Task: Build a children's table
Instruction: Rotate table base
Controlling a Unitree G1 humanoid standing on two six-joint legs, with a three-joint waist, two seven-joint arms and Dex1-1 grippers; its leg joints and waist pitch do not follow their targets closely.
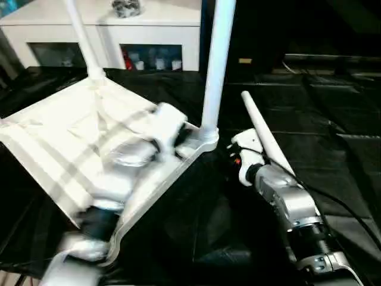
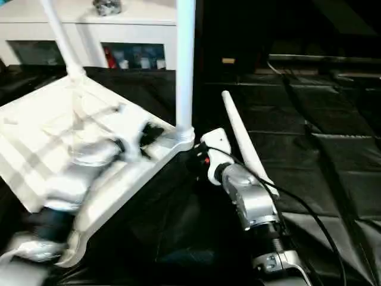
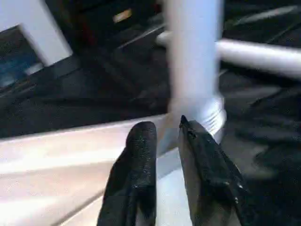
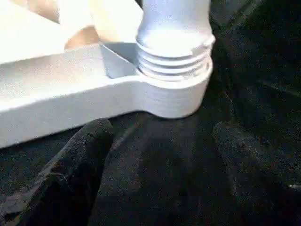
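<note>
Upside-down, the white tabletop (image 1: 65, 149) carries two upright legs (image 1: 217, 65); right gripper (image 4: 160, 155) spread, left gripper (image 3: 167, 141) nearly closed, empty.

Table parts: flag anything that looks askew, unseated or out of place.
The near leg stands upright in its corner socket, but several thread rings still show above the socket rim, so it may not be screwed fully home. The far leg stands upright. A loose leg lies on the black mat.
</note>
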